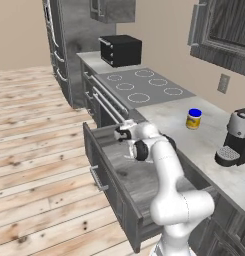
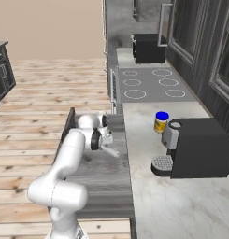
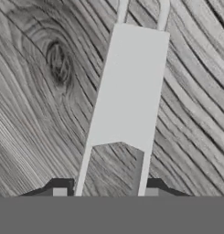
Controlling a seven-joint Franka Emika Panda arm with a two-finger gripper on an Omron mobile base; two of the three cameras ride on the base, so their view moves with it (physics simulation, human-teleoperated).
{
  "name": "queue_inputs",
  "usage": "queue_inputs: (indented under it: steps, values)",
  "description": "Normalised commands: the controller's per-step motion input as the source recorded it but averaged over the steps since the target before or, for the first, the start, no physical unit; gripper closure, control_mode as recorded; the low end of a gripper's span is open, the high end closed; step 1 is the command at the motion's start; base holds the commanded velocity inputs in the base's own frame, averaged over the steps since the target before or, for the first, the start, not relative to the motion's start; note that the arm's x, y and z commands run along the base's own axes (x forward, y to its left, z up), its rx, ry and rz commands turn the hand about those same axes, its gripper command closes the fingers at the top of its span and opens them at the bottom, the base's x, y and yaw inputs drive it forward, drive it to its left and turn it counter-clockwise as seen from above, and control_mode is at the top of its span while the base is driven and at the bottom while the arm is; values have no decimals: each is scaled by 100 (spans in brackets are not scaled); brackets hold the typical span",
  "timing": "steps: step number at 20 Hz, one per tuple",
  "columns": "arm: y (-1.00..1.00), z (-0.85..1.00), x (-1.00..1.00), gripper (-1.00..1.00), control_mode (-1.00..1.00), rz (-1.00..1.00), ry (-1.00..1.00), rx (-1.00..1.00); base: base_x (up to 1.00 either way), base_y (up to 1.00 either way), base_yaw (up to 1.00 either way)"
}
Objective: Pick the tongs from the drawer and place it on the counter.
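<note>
1. Tongs [image 3: 129, 87] between the fingertips [image 3: 105, 192], seen against the woodgrain floor of the drawer [image 1: 124, 175].
2. Ran lengthwise away from the hand in the hand view: two narrow arms reaching back between the fingertips [image 3: 59, 191], a broad pale flat part further out, thin arms again beyond it.
3. Fingers spread apart, one tip outside each narrow arm; whether the tips touched the metal, impossible to tell.
4. Whether already grasped, left open: jaws astride the long axis, but contact with the two arms not readable.
5. Seen from the right base view as a pale sliver [image 2: 111, 150] slanting out from under the hand toward the counter side of the drawer.
6. Drawer pulled well out, silver bar handle [image 1: 98, 179] on its front, floorboards below.
7. Counter [image 1: 204, 145] just beside the drawer, carrying a yellow jar with a blue lid [image 1: 193, 119] and a coffee machine [image 1: 233, 137]; open slab between them looked free for a set-down.
8. Stovetop [image 1: 144, 86] further along, a black toaster oven [image 1: 120, 50] beyond it.
</note>
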Motion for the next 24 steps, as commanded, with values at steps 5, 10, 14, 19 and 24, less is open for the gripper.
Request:
queue_inputs:
  steps: [5,10,14,19,24]
  values:
    - [-8,100,-56,100,-100,0,-55,7,0,0,0]
    - [0,84,-76,100,-100,0,-70,6,0,0,0]
    - [0,84,-89,100,-100,0,-72,2,0,0,0]
    - [-3,100,-91,100,-100,0,-67,0,0,0,0]
    - [-28,96,-82,100,-100,0,-72,-1,0,0,0]
